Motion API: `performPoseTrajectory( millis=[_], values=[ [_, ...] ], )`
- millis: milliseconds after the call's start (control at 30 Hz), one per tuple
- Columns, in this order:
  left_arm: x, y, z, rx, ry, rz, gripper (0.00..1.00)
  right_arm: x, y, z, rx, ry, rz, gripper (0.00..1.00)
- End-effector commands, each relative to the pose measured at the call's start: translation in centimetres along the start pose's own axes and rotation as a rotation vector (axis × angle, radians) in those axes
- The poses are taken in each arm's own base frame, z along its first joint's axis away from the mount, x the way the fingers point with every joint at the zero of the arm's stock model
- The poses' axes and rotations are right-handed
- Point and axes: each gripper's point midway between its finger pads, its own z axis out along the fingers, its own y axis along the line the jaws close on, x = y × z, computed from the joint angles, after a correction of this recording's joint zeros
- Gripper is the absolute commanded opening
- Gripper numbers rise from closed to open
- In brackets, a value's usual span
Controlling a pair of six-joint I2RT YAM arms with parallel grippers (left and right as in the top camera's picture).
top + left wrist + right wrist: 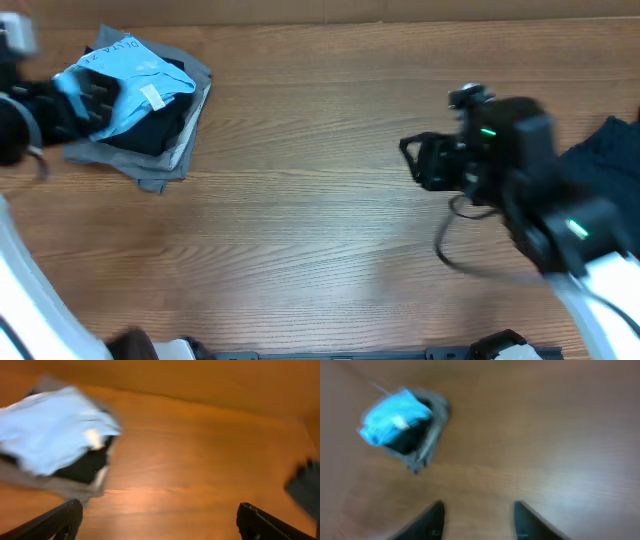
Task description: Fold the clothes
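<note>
left gripper spread wide, empty, by the folded stack; right gripper parted, empty. likely next: dark clothes, pinching one edge only.

A stack of shirts lies at the table's far left, the top shirt resting on the others. Another garment lies at the right edge, well apart.

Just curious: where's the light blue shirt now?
Overhead view: the light blue shirt tops a clothes pile at the table's left, beside the left gripper.
</note>
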Motion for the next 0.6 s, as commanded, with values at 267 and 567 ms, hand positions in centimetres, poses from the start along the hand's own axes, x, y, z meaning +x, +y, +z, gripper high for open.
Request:
performPoseTrajectory(
  millis=[267, 567],
  values=[
    [7.3, -9.5, -7.4, -0.037, 0.002, 0.253, 1.0, -2.4, 2.6, -12.5, -0.051, -0.321, -0.154, 1.0],
    [7.9, -9.8, -8.3, -0.028, -0.015, 0.265, 1.0, 2.3, 0.2, -12.0, 0.027, -0.137, -0.109, 1.0]
  ],
)
